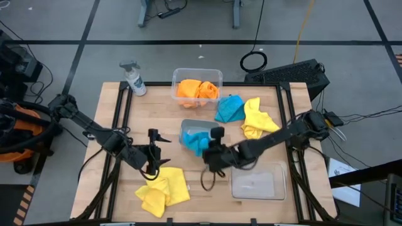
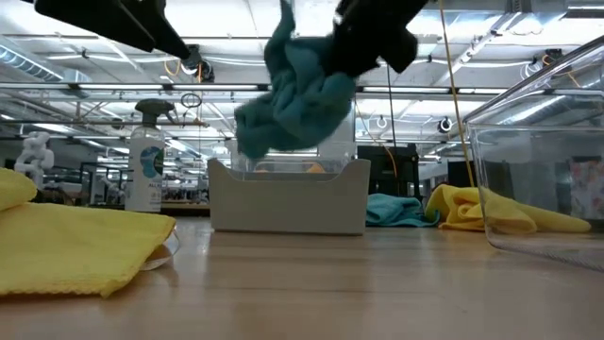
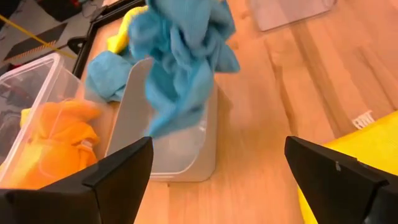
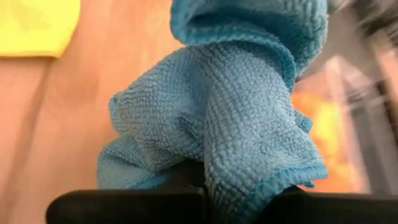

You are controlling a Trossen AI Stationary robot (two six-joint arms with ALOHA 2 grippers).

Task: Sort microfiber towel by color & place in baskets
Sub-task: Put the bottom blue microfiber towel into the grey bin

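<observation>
My right gripper (image 1: pixel 206 147) is shut on a turquoise-blue towel (image 2: pixel 297 90), which hangs over the small greyish basket (image 1: pixel 188 129) at mid-table. My left gripper (image 1: pixel 154 154) hovers open just left of that basket, above the table. Two orange towels (image 1: pixel 196 89) lie in the far clear basket (image 1: pixel 217 76). A second blue towel (image 1: pixel 229 108) and a yellow towel (image 1: pixel 257 118) lie on the table to the right of it. Another yellow towel (image 1: pixel 163 188) lies near the near edge. The third basket (image 1: pixel 257 182) stands at near right. My right gripper holds the blue towel by a bunched fold (image 4: pixel 242 168), pinched between the two fingers; several layers are gathered there. The towel (image 3: pixel 186 56) is lifted clear and hangs slack below the fingers, its lower end just above the small basket's rim (image 2: pixel 288 168).
A grey-white spray bottle (image 1: pixel 133 78) stands at the far left corner. Black frame rails (image 1: pixel 119 113) run along both table sides. A dark loop (image 1: pixel 207 179) hangs from my right gripper between the near yellow towel and the near-right basket.
</observation>
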